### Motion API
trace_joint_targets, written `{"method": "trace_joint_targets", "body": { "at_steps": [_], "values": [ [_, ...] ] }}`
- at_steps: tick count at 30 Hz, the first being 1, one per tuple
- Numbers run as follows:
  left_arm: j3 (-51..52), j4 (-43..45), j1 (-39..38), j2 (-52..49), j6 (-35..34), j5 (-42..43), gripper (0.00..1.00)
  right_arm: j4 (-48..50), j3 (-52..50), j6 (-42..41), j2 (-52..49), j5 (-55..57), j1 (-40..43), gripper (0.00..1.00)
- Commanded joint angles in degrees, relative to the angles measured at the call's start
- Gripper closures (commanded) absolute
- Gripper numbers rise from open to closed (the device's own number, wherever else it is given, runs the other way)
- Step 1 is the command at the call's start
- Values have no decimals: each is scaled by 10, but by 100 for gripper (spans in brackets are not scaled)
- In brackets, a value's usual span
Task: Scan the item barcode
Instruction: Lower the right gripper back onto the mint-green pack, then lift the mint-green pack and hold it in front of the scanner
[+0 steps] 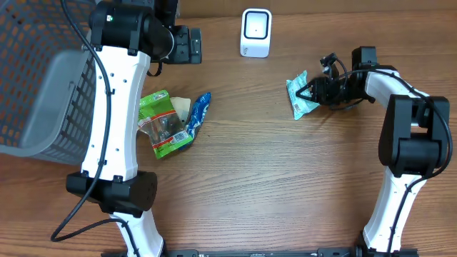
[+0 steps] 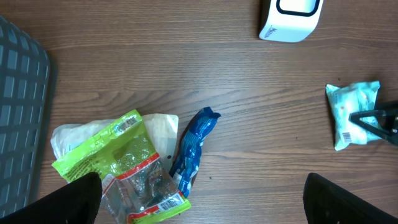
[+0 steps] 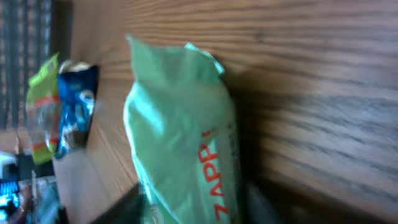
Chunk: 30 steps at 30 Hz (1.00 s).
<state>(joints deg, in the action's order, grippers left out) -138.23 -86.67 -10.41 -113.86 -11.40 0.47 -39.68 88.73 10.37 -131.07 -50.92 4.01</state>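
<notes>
The wooden table [image 1: 271, 185] carries everything. At its left edge a grey mesh basket [image 1: 43, 93] sits tilted, probably as the bin for goods before or after scanning.

The left arm [image 1: 114, 107] reaches over a small heap: a green snack packet [image 1: 161, 121] lying partly on a white packet [image 1: 183, 106], with a blue packet [image 1: 200, 111] just beside them. The left gripper [image 2: 202, 177] hangs above this heap with its fingers spread wide and nothing between them. It looks parked there so that it can take the next item without crowding the other arm.

The right arm [image 1: 407, 128] bends inward from the right, so its wrist comes at the goods low and from the side.

The white barcode scanner [image 1: 255, 32] stands at the far edge, facing up. Both arms can reach it, and an item would have to be raised and turned toward that face.

The task's item, a teal wipes packet [image 1: 296, 86], lies to the right of the scanner and well apart from the heap. Its white barcode label [image 2: 344, 134] sits at the near end.

The right gripper [image 1: 304, 93] straddles that packet from the right, a finger on either side in the wrist view. I cannot tell whether the fingers are pressing it. Coming in from the packet's side edge probably leaves the label uncovered for the scan.
</notes>
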Motion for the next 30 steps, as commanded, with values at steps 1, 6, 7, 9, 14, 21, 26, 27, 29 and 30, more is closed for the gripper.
{"method": "trace_joint_targets", "body": {
  "at_steps": [1,6,7,9,14,21,26,27,29,30],
  "values": [
    [2,-1,-1,-2,9,7,6,-8,1,-1,-12,13,1,77],
    [2,-1,-1,-2,9,7,6,-34,10,-30,-10,3,1,96],
    [2,-1,-1,-2,9,7,6,-42,14,-41,-7,3,1,96],
    [2,-1,-1,-2,9,7,6,-55,23,-47,4,5,-1,96],
    [2,-1,-1,-2,9,7,4,-74,54,-112,68,118,-23,96],
    [2,0,-1,-2,9,7,0,-68,119,-207,164,472,-124,96],
    [2,0,-1,-2,9,7,0,8,148,-206,169,720,-226,96],
    [2,0,-1,-2,9,6,0,38,148,-200,168,763,-246,96],
    [2,0,-1,-2,9,6,0,80,148,-187,165,804,-266,96],
    [2,0,-1,-2,9,6,0,107,148,-178,161,820,-275,96]
  ]
}}
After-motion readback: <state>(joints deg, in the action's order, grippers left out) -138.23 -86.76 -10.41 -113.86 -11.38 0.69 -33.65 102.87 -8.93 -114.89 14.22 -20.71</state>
